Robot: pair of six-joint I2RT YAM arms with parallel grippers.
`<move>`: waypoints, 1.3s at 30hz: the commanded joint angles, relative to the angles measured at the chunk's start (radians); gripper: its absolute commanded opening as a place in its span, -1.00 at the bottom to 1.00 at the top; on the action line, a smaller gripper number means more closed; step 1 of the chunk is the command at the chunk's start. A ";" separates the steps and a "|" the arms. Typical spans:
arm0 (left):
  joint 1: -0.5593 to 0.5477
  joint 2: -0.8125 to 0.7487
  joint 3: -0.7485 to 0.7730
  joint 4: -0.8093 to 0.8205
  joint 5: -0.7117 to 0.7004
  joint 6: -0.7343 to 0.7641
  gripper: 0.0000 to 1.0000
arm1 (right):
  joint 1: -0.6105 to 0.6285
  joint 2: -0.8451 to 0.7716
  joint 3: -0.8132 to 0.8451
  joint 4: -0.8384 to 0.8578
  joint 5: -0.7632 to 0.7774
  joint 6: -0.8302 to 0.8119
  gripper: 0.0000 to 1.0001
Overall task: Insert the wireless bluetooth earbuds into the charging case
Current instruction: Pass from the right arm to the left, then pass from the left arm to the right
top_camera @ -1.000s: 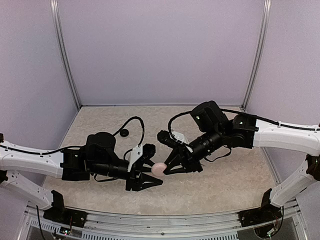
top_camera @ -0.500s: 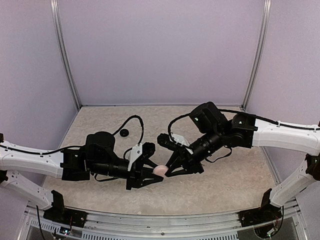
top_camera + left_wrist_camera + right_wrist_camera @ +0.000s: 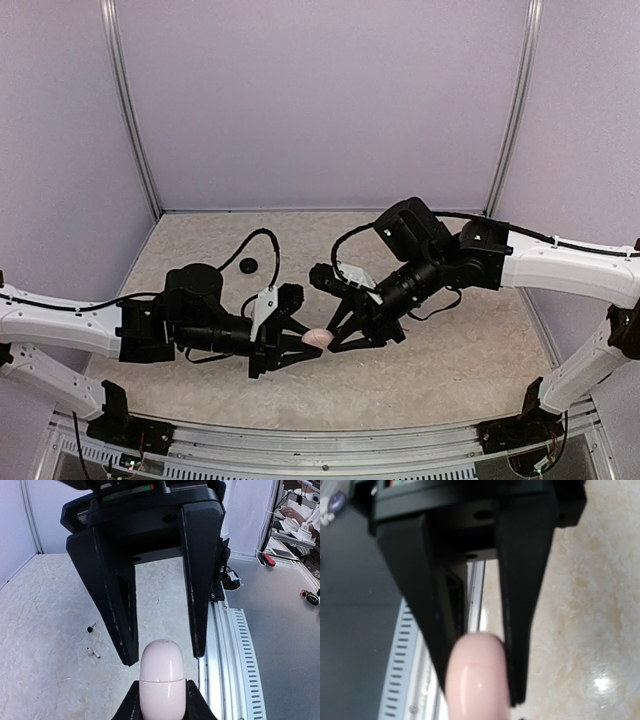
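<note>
The charging case (image 3: 317,338) is a pale pink capsule held off the table between both arms. My left gripper (image 3: 305,342) is shut on its near end; in the left wrist view its fingers (image 3: 131,705) press both sides of the case (image 3: 161,670). My right gripper (image 3: 164,659) faces it, open, its fingertips straddling the case's far tip with a gap on each side. In the right wrist view the case (image 3: 477,680) lies blurred between the right fingers. Two earbuds lie on the table, one black (image 3: 90,628) and one pale (image 3: 92,652).
A round black puck (image 3: 248,265) lies on the table behind the left arm. The slotted metal rail (image 3: 225,645) runs along the near table edge. Purple walls enclose the back and sides.
My left jaws have closed onto the pink case while my right jaws have loosened off it. Both grippers and the case have barely moved.
</note>
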 commanded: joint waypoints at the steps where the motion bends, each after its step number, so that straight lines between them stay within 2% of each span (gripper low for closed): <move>1: 0.003 -0.062 -0.061 0.152 -0.009 -0.020 -0.74 | 0.014 -0.040 -0.005 0.054 -0.004 0.032 0.00; 3: 0.003 -0.087 -0.088 0.223 -0.015 -0.043 -0.76 | 0.014 -0.064 -0.033 0.112 -0.006 0.049 0.10; 5: 0.002 -0.107 -0.117 0.309 -0.031 -0.069 -0.76 | 0.013 -0.085 -0.069 0.185 -0.001 0.070 0.11; 10: -0.008 -0.132 -0.152 0.451 -0.079 -0.102 -0.76 | 0.014 -0.126 -0.121 0.358 0.003 0.119 0.03; 16: -0.033 -0.116 -0.154 0.516 -0.125 -0.092 -0.77 | 0.014 -0.149 -0.148 0.507 0.005 0.164 -0.05; 25: -0.040 -0.097 -0.149 0.526 -0.140 -0.081 -0.77 | 0.013 -0.145 -0.140 0.531 -0.012 0.170 -0.22; 31: -0.045 -0.092 -0.146 0.507 -0.153 -0.080 -0.74 | 0.014 -0.143 -0.136 0.518 -0.003 0.166 -0.57; 33: -0.044 -0.095 -0.142 0.486 -0.165 -0.062 -0.64 | 0.014 -0.144 -0.133 0.504 -0.002 0.160 -0.66; 37: -0.043 -0.122 -0.138 0.404 -0.179 -0.041 -0.16 | 0.014 -0.143 -0.118 0.462 0.011 0.134 -0.73; 39: -0.042 -0.138 -0.135 0.354 -0.184 -0.023 -0.12 | 0.013 -0.145 -0.115 0.448 0.014 0.127 -0.74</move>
